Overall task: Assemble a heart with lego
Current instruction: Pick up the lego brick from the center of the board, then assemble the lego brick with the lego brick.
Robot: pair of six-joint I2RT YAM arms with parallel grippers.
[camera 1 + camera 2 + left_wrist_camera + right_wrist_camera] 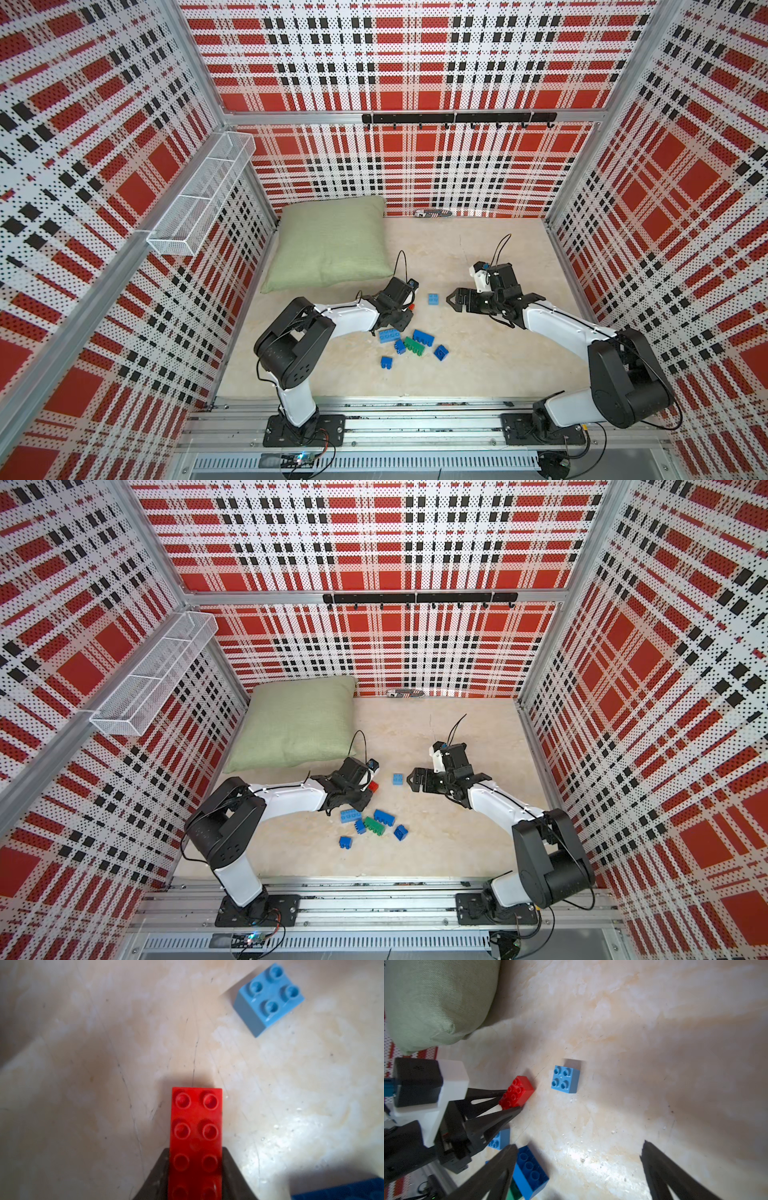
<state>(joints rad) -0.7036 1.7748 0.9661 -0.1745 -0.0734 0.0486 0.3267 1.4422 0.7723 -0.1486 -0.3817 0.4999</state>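
Lego loose on table, unassembled. Left tool clamped on red brick, long axis along fingers. Light-blue brick just ahead of it, between tools. Right tool wide open, empty.

Left gripper sits low at the table's middle, jaws pinching a red brick. Right gripper faces it, jaws wide.

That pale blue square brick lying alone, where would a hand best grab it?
Pinch two opposite flat sides of the pale blue brick, coming straight down from above: it sits studs up, flat on the table, nothing touching it.
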